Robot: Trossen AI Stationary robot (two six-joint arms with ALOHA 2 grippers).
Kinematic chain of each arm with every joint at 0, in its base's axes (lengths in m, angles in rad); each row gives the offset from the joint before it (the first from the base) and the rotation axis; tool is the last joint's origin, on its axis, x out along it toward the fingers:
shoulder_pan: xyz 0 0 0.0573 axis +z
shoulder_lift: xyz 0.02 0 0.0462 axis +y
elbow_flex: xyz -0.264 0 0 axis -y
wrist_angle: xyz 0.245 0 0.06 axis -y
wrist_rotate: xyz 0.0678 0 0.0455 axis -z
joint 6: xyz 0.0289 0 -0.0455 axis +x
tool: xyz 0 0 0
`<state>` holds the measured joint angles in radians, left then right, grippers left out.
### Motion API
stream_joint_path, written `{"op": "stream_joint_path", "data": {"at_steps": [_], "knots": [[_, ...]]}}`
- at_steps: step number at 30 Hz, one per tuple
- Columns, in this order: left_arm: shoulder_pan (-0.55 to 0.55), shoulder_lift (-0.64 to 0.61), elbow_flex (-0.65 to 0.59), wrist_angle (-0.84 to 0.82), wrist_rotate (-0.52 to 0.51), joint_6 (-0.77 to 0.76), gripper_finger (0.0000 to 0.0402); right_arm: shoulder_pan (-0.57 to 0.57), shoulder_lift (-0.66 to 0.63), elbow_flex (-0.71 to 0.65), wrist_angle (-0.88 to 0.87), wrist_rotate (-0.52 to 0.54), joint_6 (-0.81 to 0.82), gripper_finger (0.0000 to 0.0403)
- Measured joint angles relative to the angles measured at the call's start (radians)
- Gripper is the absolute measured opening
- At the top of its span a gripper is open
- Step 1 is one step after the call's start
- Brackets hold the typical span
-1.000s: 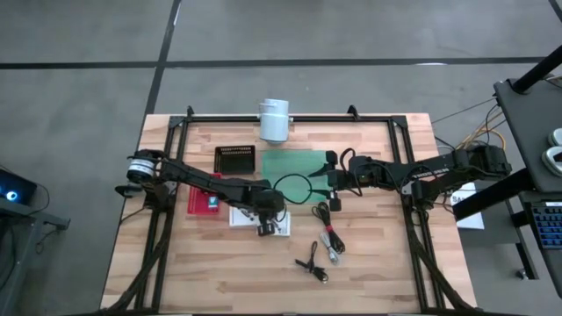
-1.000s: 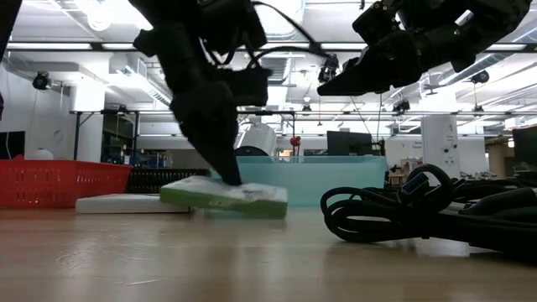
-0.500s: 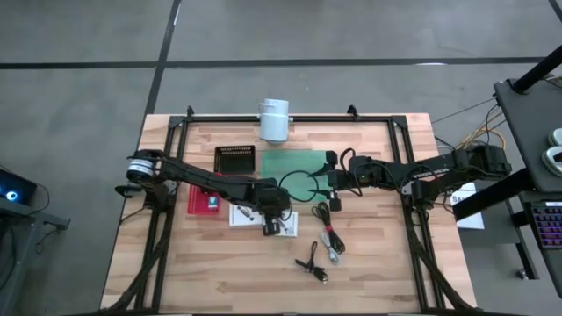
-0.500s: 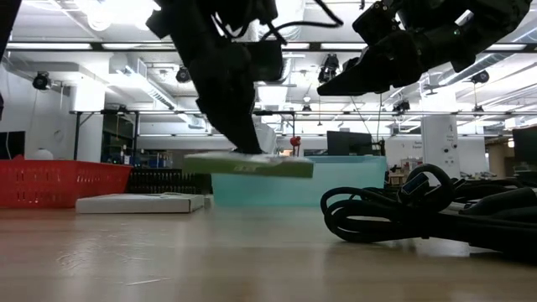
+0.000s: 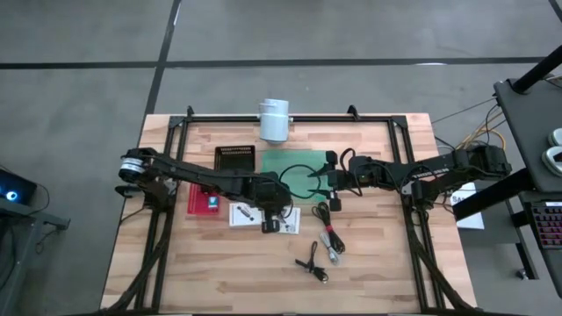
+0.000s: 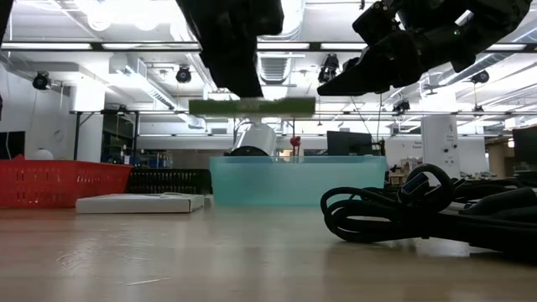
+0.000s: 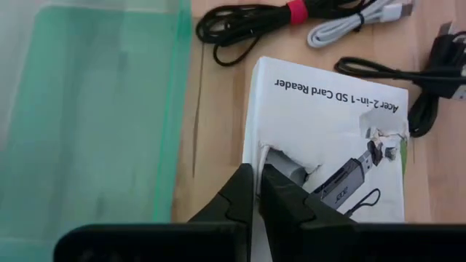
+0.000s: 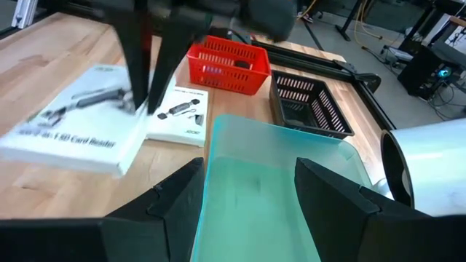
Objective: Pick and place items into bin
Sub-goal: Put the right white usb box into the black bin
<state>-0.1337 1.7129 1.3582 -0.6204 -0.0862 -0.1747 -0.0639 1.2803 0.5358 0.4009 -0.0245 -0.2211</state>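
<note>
White printed card (image 7: 328,138) gripped by left gripper (image 7: 256,191) fingers, lifted above worktop (image 5: 219,272), centre frame; right gripper (image 8: 247,182) fingers open over green bin (image 5: 285,163).

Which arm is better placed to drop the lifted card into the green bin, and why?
The left: its gripper already holds the white card in the air beside the green bin. The right gripper hangs open over the bin, holding nothing.

Matt wood-plank table (image 5: 369,254), translucent green plastic bin (image 8: 262,196), prob. glossy cardboard SD-reader box (image 7: 331,138).
</note>
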Motion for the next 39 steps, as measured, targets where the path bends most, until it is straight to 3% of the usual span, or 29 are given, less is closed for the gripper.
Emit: {"op": "stream_joint_path", "data": {"at_steps": [9,19,26,39], "knots": [[0.001,-0.095,-0.002,-0.088,-0.074,0.0,0.0001,0.0,0.0,-0.001,0.0,0.0,0.0,0.0201],[0.005,-0.183,-0.005,-0.267,-0.294,0.012,0.0001,0.0,0.0,-0.002,0.0,0.0,0.002,0.0201],[0.026,-0.217,-0.009,-0.303,-0.452,0.125,0.0001,0.0,0.0,-0.003,0.0,0.0,0.008,0.0201],[0.187,-0.229,-0.047,-0.314,-0.579,0.365,0.0001,0.0,0.0,-0.01,-0.001,0.0,0.011,0.0201]]}}
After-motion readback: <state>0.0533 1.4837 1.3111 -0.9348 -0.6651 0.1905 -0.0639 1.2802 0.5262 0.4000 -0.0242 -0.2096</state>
